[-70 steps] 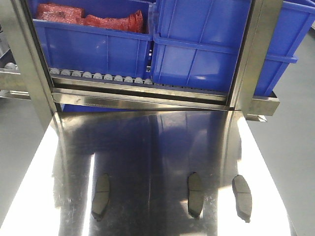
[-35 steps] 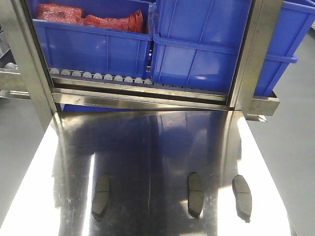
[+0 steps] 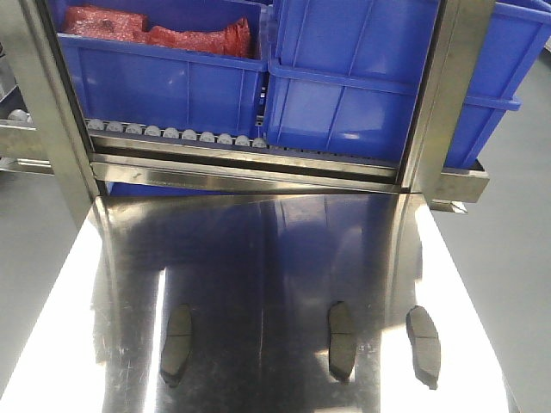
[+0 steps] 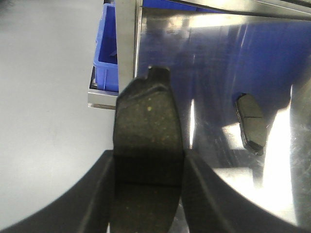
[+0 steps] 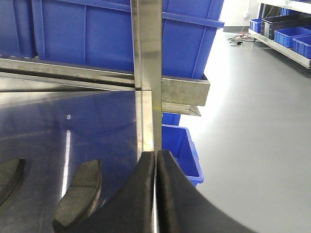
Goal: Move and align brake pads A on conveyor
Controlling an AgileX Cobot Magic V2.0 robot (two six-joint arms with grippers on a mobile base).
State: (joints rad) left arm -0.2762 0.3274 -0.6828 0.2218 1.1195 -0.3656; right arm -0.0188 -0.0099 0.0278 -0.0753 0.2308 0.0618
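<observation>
Apparently nothing has changed in the front view over the last second: the three pads lie exactly where they lay, and the reflections on the steel worktop (image 3: pixel 258 249) look the same.

Counted, there are four brake pads. Three lie flat on the worktop in a loose row near its close edge, each lengthwise toward the roller rack (image 3: pixel 172 133). The left pad (image 3: pixel 176 344) is well apart from the middle pad (image 3: pixel 342 340), and the right pad (image 3: pixel 424 344) is near the middle one and turned slightly. The fourth pad (image 4: pixel 146 131) is off the surface, pinched by the left claw (image 4: pixel 148 165). Its black fingers (image 4: pixel 99 194) press on both long edges and the pad juts out ahead of them, above the worktop's left edge with grey floor (image 4: pixel 43 121) beside it. A pad lies further off in that view, probably the left one.

The right claw (image 5: pixel 155 160) has its two fingers pressed together with nothing between them, in line with the worktop's right edge. Just to its left are the right pad and a sliver of the middle one.

Blue bins (image 3: pixel 353 86) sit on the rack in the front view, and the left one holds red parts (image 3: pixel 155 34).
</observation>
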